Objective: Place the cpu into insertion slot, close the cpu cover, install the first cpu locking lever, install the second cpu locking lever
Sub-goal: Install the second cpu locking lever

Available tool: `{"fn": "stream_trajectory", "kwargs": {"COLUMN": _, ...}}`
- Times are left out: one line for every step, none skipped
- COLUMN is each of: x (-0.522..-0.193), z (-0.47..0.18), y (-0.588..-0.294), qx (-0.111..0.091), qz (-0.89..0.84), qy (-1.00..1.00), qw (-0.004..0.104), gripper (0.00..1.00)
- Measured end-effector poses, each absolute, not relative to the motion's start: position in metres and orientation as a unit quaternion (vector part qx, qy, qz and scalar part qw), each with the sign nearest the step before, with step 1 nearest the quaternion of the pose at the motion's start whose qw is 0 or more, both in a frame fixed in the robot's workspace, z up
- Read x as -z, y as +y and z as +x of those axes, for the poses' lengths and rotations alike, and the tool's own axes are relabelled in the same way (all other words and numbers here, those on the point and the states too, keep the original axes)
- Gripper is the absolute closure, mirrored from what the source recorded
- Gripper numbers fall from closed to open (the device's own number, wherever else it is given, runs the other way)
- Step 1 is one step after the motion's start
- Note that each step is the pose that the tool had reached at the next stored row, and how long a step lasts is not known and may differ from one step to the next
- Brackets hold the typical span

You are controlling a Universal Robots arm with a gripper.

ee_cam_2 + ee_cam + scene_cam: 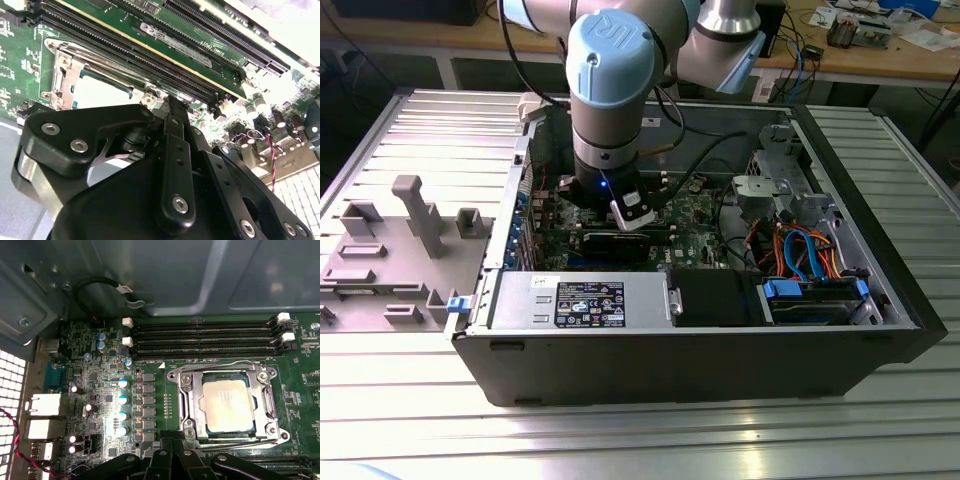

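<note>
Within the motherboard's socket, the cpu is seated, cpu cover closed over it (levers apparently due); gripper poised beside, jaws seemingly together, nothing held.

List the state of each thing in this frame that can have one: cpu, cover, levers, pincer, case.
cpu: seated in the socket.
cpu cover: closed down around the cpu.
locking levers: lying flat along the socket; whether latched, cannot tell.
pincer: close over the board beside the socket, holding nothing that shows.
computer case: side open.
</note>
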State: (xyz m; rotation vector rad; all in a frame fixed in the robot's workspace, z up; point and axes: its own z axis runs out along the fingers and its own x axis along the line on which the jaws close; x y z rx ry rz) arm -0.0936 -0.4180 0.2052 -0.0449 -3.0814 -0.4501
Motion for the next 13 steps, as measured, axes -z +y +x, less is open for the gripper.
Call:
{"fn": "stream_trajectory", "kwargs": {"x": -0.2062, "z": -0.0936, "y": -0.4180, "qx": 0.145, "qz": -0.014, "qy": -0.989, "qw": 0.014, "gripper": 0.89}}
{"fn": "stream_trajectory", "kwargs": {"x": -0.2072, "z": -0.0936, "y": -0.4180, "qx": 0.145, "qz": -0.014, "qy": -0.989, "qw": 0.014, "gripper": 0.89}}
{"fn": "stream_trajectory", "kwargs": {"x": -0.2079, "z": -0.0936, "y": -0.4180, "qx": 0.145, "qz": -0.014, "qy": -0.989, "qw": 0.014, "gripper": 0.89}}
{"fn": "stream_trajectory", "kwargs": {"x": -0.2081, "z": -0.0936, "y": -0.4180, "qx": 0.145, "qz": -0.014, "qy": -0.989, "qw": 0.014, "gripper": 0.89}}
{"fn": "stream_trajectory", "kwargs": {"x": -0.2081, "z": -0.0936, "y": -0.4180, "qx": 0.145, "qz": -0.014, "qy": -0.989, "qw": 0.014, "gripper": 0.89}}
{"fn": "stream_trajectory", "kwargs": {"x": -0.2082, "z": -0.0937, "y": -0.4180, "qx": 0.145, "qz": -0.014, "qy": -0.989, "qw": 0.014, "gripper": 0.89}}
{"fn": "stream_trajectory", "kwargs": {"x": -0.2082, "z": -0.0937, "y": -0.4181, "qx": 0.145, "qz": -0.014, "qy": -0.989, "qw": 0.014, "gripper": 0.89}}
{"fn": "stream_trajectory", "kwargs": {"x": -0.2082, "z": -0.0937, "y": -0.4180, "qx": 0.145, "qz": -0.014, "qy": -0.989, "qw": 0.014, "gripper": 0.89}}
{"fn": "stream_trajectory", "kwargs": {"x": -0.2082, "z": -0.0937, "y": -0.4181, "qx": 0.145, "qz": -0.014, "qy": -0.989, "qw": 0.014, "gripper": 0.89}}
{"fn": "stream_trajectory", "kwargs": {"x": -0.2082, "z": -0.0937, "y": -0.4180, "qx": 0.145, "qz": -0.014, "qy": -0.989, "qw": 0.014, "gripper": 0.89}}
{"fn": "stream_trajectory", "kwargs": {"x": -0.2082, "z": -0.0937, "y": -0.4180, "qx": 0.145, "qz": -0.014, "qy": -0.989, "qw": 0.014, "gripper": 0.89}}
{"fn": "stream_trajectory", "kwargs": {"x": -0.2082, "z": -0.0937, "y": -0.4180, "qx": 0.145, "qz": -0.014, "qy": -0.989, "qw": 0.014, "gripper": 0.89}}
{"fn": "stream_trajectory", "kwargs": {"x": -0.2082, "z": -0.0937, "y": -0.4180, "qx": 0.145, "qz": -0.014, "qy": -0.989, "qw": 0.014, "gripper": 0.89}}
